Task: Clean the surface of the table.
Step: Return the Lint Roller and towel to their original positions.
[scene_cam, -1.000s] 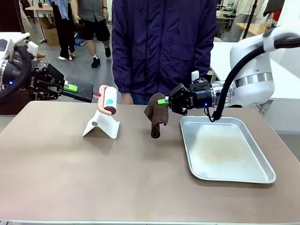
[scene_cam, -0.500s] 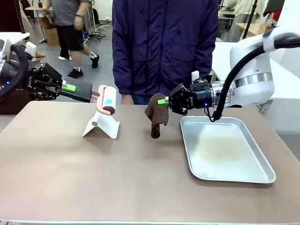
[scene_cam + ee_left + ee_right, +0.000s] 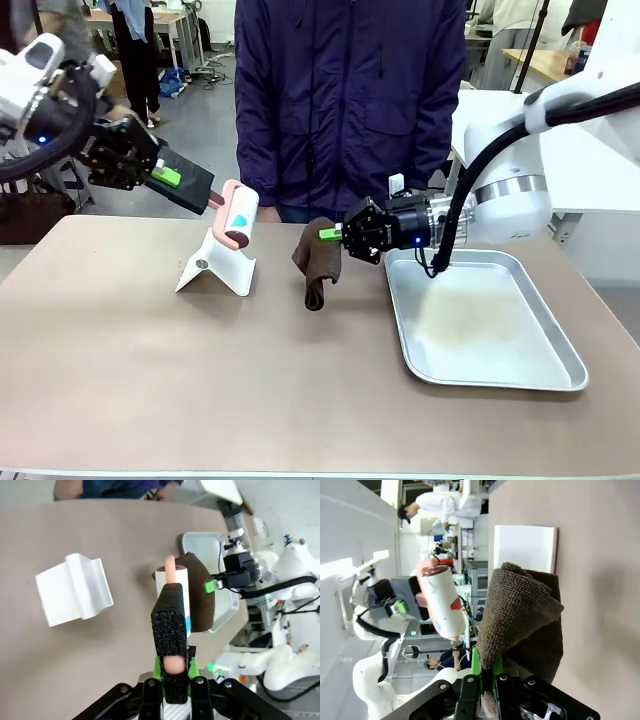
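Brownish-taupe table [image 3: 150, 370] spans the view, unwiped. Right gripper [image 3: 333, 234], pinching the brown terry cloth [image 3: 318, 264], has carried it leftward from the silver tray [image 3: 480, 320]; left gripper [image 3: 172, 178], clamping the lint roller [image 3: 236, 213], has risen above its white stand [image 3: 215, 268].

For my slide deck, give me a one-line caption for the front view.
Left gripper holds a lint roller above its white stand; right gripper holds a brown cloth.
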`<state>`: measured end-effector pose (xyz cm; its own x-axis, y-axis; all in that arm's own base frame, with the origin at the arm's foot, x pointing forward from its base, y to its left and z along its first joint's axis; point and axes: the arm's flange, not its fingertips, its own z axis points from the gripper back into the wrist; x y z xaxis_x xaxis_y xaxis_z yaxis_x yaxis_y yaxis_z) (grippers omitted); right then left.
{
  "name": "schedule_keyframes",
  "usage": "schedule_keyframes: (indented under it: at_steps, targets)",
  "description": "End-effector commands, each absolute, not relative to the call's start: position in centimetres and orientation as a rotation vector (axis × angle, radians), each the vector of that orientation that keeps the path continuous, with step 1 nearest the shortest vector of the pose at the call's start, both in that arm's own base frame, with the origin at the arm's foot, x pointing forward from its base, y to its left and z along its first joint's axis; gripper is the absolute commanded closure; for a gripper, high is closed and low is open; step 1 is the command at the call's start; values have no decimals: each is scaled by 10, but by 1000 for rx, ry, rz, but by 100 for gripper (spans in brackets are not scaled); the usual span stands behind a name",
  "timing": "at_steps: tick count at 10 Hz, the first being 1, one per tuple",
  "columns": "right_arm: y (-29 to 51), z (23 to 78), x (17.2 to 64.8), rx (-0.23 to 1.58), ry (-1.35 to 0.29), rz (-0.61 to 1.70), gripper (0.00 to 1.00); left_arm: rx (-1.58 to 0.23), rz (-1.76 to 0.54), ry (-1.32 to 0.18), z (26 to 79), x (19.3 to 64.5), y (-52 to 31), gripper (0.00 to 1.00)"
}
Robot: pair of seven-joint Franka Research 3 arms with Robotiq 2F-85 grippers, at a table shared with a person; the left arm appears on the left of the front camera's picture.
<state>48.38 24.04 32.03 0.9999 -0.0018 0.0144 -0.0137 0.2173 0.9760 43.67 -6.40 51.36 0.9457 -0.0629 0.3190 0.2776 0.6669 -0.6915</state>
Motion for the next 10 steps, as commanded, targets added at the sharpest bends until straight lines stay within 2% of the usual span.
schedule_keyframes:
  at_steps: [1,2,6,10]
  targets:
    - [261,317,487,1331,-82,9,91,-715,-202,-264,514,448,-87,80]
    - [267,313,485,1289,-131,4,91,-675,-209,-264,513,450,-97,80]
    - [266,308,487,1240,-119,-30,91,-541,-213,-209,493,464,-129,80]
    - [260,306,483,1204,-153,-75,91,-489,-98,-210,476,490,-147,80]
